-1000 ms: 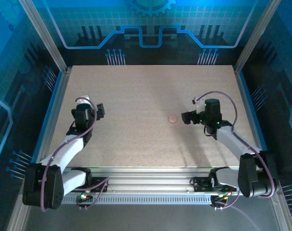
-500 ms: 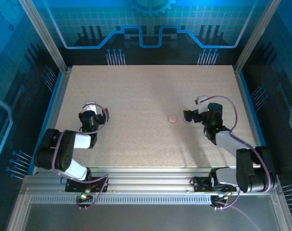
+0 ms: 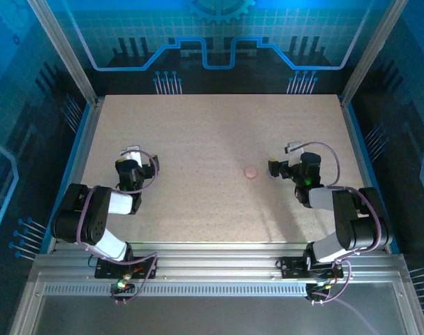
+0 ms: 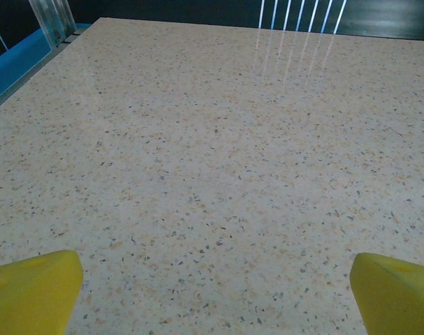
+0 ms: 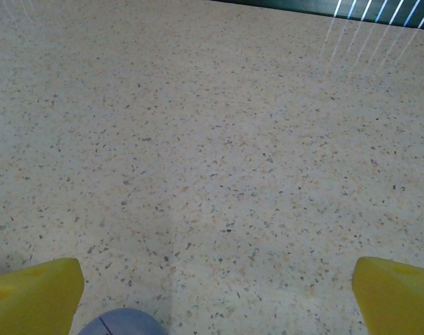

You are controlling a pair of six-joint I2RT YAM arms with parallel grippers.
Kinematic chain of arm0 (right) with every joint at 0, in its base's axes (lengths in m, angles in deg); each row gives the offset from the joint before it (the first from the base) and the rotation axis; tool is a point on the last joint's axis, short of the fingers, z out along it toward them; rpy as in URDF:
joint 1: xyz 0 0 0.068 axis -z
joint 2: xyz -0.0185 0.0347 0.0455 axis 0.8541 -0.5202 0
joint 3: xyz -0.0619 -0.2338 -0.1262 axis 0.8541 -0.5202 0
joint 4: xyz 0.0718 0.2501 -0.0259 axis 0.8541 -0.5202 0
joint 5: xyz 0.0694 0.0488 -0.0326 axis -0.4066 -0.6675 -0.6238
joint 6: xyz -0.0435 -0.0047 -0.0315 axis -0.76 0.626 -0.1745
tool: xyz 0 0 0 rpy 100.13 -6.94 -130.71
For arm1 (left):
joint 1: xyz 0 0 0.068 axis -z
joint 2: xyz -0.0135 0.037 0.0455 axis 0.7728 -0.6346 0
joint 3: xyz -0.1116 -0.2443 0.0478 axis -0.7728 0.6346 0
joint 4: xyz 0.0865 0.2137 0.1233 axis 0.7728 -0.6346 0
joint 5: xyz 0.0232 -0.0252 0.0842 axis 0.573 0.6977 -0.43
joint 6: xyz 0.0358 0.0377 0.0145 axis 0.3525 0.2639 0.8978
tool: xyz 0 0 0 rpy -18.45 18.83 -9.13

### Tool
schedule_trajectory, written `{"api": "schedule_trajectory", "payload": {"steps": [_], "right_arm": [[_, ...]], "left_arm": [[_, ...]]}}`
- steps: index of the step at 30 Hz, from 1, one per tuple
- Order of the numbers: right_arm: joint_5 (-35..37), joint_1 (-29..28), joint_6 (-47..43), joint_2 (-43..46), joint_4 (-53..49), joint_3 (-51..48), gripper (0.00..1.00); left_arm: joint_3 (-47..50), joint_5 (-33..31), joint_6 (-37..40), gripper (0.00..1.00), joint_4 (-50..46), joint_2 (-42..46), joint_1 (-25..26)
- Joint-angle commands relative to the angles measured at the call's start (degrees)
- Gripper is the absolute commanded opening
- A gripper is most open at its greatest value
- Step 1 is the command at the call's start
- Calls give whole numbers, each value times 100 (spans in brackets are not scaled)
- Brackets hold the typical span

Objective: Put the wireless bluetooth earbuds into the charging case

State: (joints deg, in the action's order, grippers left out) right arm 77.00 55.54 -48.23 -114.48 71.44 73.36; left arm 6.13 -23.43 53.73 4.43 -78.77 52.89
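My right arm (image 3: 351, 223) has folded back, left gripper (image 4: 212, 300) and right gripper (image 5: 215, 296) both spread wide, the right near one pinkish round piece (image 3: 251, 172) and one greyish-lilac piece (image 5: 121, 322)

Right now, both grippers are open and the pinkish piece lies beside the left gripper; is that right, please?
Wrong side: the pinkish piece lies beside the right gripper, as the top external view shows; it and the left gripper are open.

Greyish-lilac thing (image 5: 121, 324) cropped (bottom edge), identity unclear
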Motion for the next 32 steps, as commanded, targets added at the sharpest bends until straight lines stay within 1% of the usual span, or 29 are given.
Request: {"api": "schedule_trajectory", "payload": {"steps": [1,32], "right_arm": [[-87,99,121,-31,290,-4,100],[-123,111,119,-31,310,-16,100]], "left_arm": [[-104,176,-20,99,140,35,-35],[-97,229,-20,99,167,35,-44]]}}
